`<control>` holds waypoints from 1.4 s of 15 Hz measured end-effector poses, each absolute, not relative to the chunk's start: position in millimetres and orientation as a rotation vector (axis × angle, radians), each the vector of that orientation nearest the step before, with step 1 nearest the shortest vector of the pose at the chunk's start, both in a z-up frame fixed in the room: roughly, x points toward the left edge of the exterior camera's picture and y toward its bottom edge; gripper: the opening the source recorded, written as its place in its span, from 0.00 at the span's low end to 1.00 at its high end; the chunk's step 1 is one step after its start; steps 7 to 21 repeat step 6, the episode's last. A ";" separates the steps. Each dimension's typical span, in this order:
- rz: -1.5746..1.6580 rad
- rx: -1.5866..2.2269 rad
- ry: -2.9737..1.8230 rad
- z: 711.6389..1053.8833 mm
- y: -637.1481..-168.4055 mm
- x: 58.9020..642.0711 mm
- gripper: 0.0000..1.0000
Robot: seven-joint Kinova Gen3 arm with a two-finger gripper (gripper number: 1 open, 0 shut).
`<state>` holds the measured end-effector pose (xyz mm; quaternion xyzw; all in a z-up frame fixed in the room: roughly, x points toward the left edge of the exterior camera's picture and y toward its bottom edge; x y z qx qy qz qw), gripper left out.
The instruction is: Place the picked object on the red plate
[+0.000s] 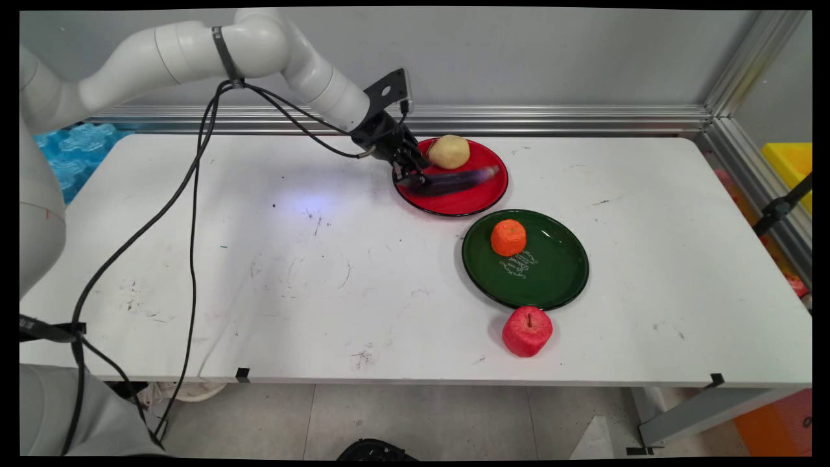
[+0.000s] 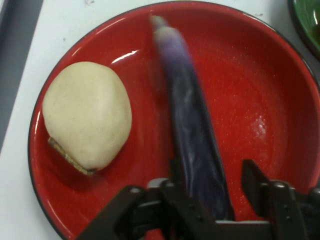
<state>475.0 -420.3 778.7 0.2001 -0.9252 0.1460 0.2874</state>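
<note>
White table [image 1: 272,259]: on the red plate [image 1: 489,194], the gripper [image 1: 412,178] has its fingers around the purple eggplant [image 1: 457,181], beside a potato [image 1: 449,152]. Green plate's [image 1: 557,272] writing is unreadable.

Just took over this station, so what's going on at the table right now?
The gripper is down at the red plate, its fingers either side of the near end of a purple eggplant lying on it; whether they grip it is unclear. A pale potato lies beside the eggplant. An orange sits on the green plate; a red apple stands on the table in front of it.
</note>
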 end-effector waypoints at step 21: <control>0.384 0.526 -2.464 786.8 -420.5 472.4 1.00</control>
